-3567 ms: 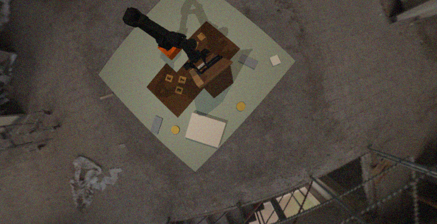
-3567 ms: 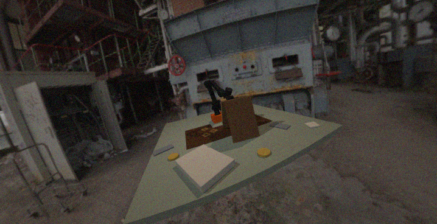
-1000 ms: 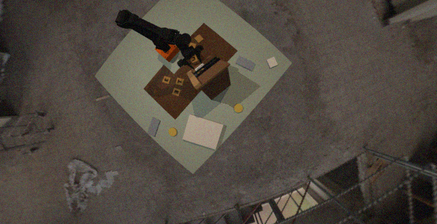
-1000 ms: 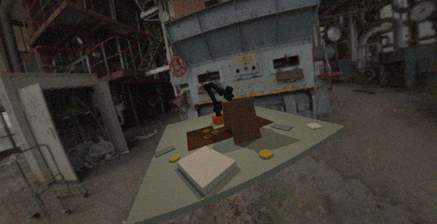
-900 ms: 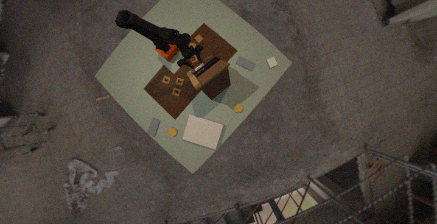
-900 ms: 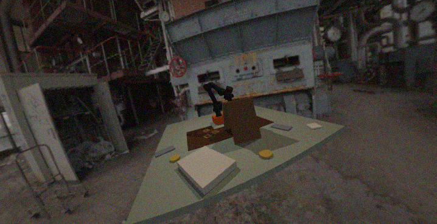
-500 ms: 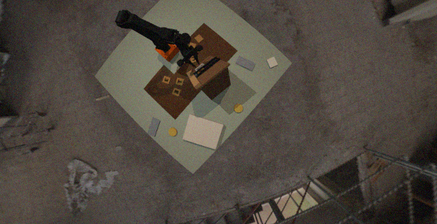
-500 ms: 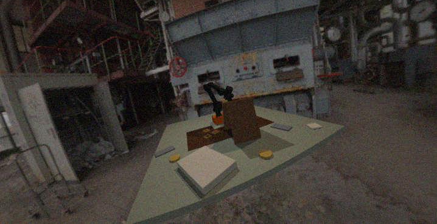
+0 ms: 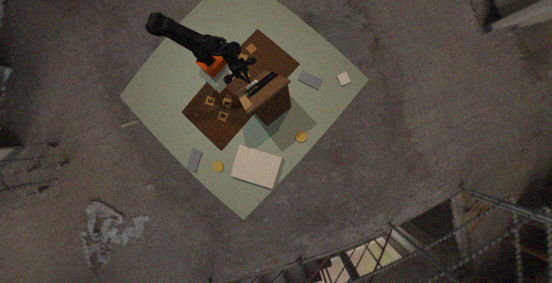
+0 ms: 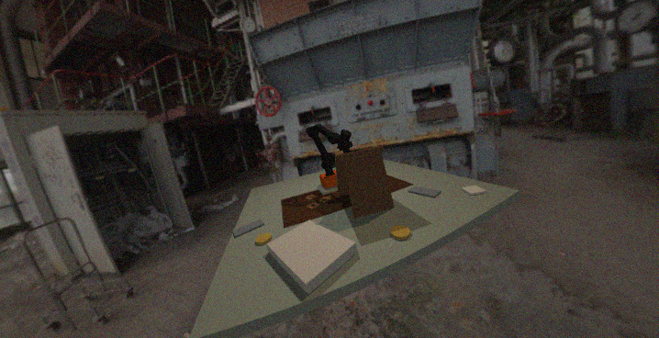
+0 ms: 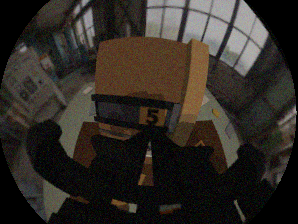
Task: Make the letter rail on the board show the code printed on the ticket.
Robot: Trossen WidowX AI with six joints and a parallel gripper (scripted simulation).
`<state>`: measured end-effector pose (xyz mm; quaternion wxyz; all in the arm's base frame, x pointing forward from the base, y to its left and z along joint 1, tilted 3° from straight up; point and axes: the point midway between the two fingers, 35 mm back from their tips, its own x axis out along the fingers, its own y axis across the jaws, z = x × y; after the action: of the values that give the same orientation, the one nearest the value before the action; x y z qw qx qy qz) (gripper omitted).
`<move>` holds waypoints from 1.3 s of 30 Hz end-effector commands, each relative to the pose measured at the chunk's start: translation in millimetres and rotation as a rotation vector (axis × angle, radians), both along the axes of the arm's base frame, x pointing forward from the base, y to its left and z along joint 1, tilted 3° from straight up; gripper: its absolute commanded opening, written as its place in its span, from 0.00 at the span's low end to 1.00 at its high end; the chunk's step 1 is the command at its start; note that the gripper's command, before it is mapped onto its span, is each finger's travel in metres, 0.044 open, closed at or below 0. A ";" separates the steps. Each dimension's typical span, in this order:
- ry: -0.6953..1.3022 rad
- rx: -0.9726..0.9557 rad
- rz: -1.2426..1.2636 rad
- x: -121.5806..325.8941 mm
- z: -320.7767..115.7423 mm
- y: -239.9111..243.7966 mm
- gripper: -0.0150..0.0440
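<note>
The tool (image 9: 247,80) (image 11: 150,127) is closed, with nothing between its fingertips; it is positioned in front of the board (image 9: 266,88) (image 10: 363,181) (image 11: 145,67), near the letter rail (image 9: 262,84) (image 11: 131,99); a tile marked 5 (image 11: 152,116) is seated in the rail, just beyond the fingertips in the wrist view; three letter tiles (image 9: 222,116) lie on the brown mat (image 9: 208,126) (image 10: 295,213), to one side of the tool, on the counter (image 9: 239,204) (image 10: 240,298).
</note>
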<state>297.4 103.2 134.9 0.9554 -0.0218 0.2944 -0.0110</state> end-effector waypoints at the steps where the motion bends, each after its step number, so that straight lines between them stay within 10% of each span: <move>1: 0.052 -0.002 0.005 4.9 1.1 4.6 0.25; 17: 0.673 0.018 -0.034 27.5 9.8 33.0 0.25; 39: 0.679 0.018 -0.036 31.5 6.3 32.1 0.25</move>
<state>326.3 134.5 142.5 0.8027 -0.0127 0.5960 -0.0175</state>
